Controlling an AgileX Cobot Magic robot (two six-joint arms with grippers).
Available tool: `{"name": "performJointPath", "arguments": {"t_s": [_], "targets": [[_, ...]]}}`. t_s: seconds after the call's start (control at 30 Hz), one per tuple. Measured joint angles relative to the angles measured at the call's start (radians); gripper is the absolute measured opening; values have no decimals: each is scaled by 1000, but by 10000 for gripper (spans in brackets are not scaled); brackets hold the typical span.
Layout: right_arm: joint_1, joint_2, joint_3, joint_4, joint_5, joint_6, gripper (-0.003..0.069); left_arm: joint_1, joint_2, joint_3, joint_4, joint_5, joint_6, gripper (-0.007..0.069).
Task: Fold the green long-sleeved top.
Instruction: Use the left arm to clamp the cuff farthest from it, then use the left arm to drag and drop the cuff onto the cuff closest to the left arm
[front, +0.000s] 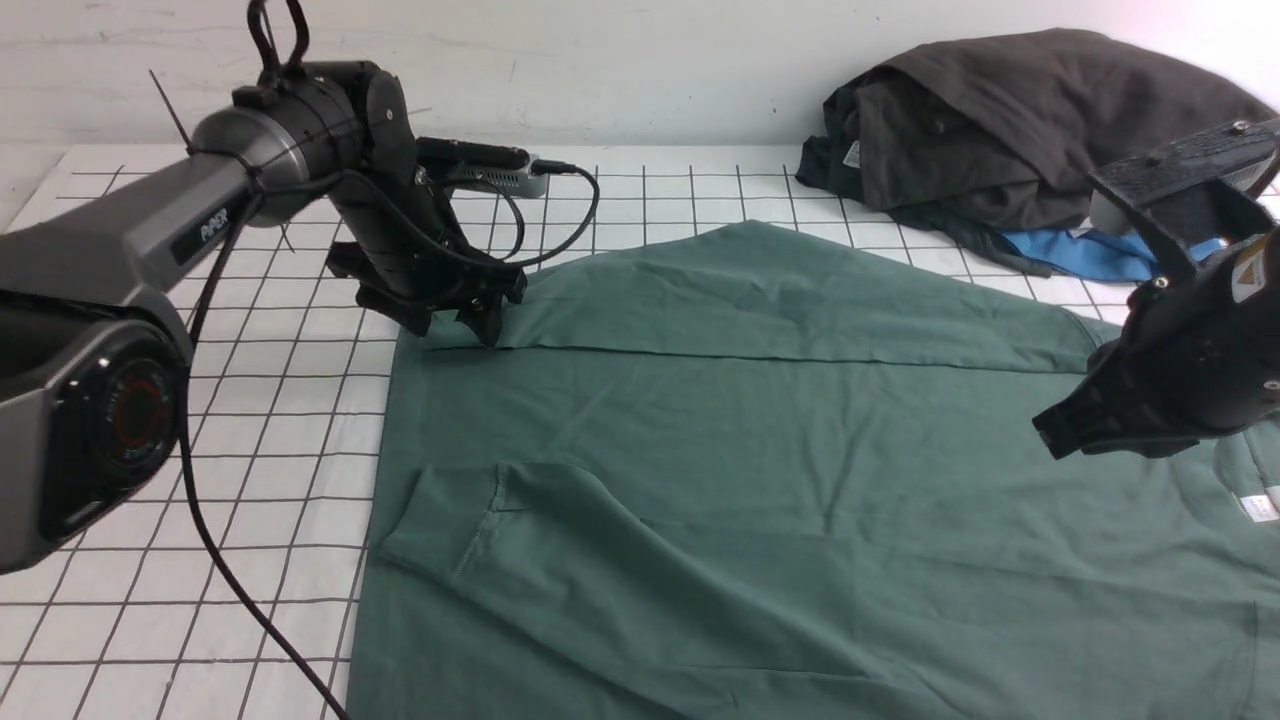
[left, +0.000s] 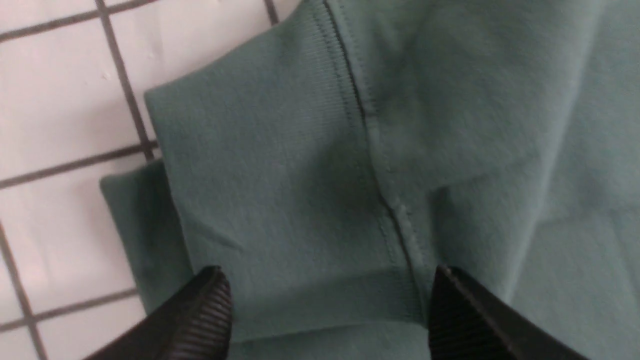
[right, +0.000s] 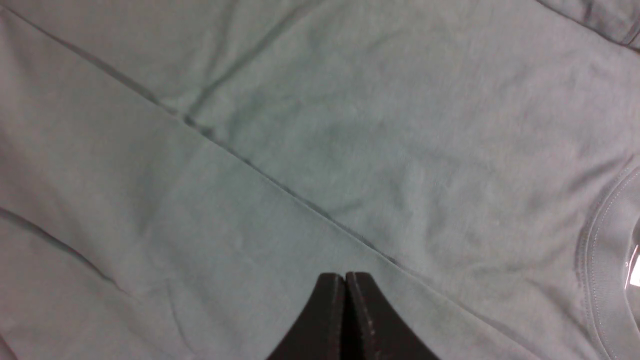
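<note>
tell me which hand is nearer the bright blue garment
Right. The right hand hovers over the shirt's right part, nearer the blue garment; the left hand is at its far left end.

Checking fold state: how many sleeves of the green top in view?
2. One sleeve lies along the top's far edge, its cuff end under the left claw; the other slants across the near side, running out of the front view.
</note>
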Motion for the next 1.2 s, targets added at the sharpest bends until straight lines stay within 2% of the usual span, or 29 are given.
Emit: {"name": "performJointPath", "arguments": {"t_s": [0.27,0.33,0.47,0.5,0.53,0.57,0.63,0.7,1.03,1.2], "targets": [[0,1,0,0,-1,-7,-15,0,57,-80,14,28,-31,482],[0,1,0,0,-8,-7,-15,0,58,-83,16,31,-28,443],[0,1,0,0,-13,-8,-15,1,58,-83,29,35,-27,295],[0,1,0,0,-13,-7,-15,1,58,-83,29,35,-27,295],[0,1,0,0,-15,-7,-15,1,56,-83,29,39,-22,209],[0,1,0,0,-15,-7,-15,1,56,-83,29,39,-21,200],[0,1,0,0,-15,-7,-15,1,50,-83,15,51,0,82],[0,1,0,0,-17,-8,-15,1,47,-83,3,63,21,41],[0,1,0,0,-30,-15,-15,1,-3,-83,-7,194,66,36],[0,1,0,0,-30,-15,-15,1,-159,-10,-37,207,96,36]]}}
